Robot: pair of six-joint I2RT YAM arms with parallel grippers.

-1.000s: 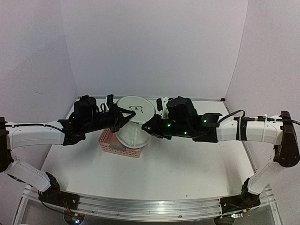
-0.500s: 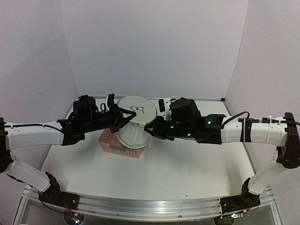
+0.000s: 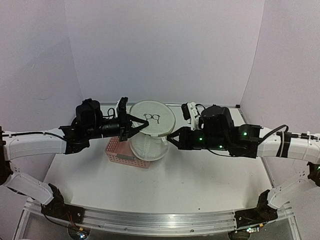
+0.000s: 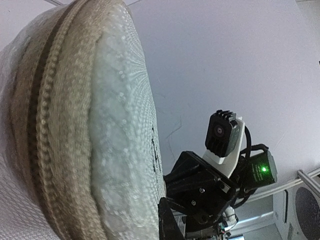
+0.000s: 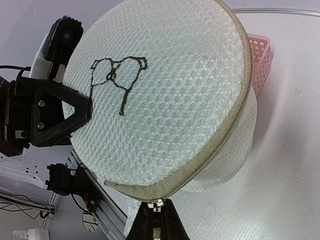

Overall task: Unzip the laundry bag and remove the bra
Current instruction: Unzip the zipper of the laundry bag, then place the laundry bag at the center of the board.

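Observation:
The white mesh laundry bag (image 3: 151,119) hangs in the air between both grippers, its round face with the black bra drawing (image 5: 117,75) tilted up. My left gripper (image 3: 131,125) is shut on the bag's left rim; one dark finger (image 4: 170,220) lies against the round face. My right gripper (image 3: 172,139) is shut on the metal zipper pull (image 5: 159,204) at the tan zipper band (image 5: 220,145) on the bag's right side. The band is parted only at the pull. The bra is hidden.
A pink slotted basket (image 3: 120,150) stands on the table under the bag's left half and also shows in the right wrist view (image 5: 261,52). White walls close in the back and both sides. The metal rail (image 3: 150,220) runs along the near edge.
The bag has risen and shifted right, its round face tilting up. My right gripper has drawn back to the right with the zipper pull. My left gripper followed up and right.

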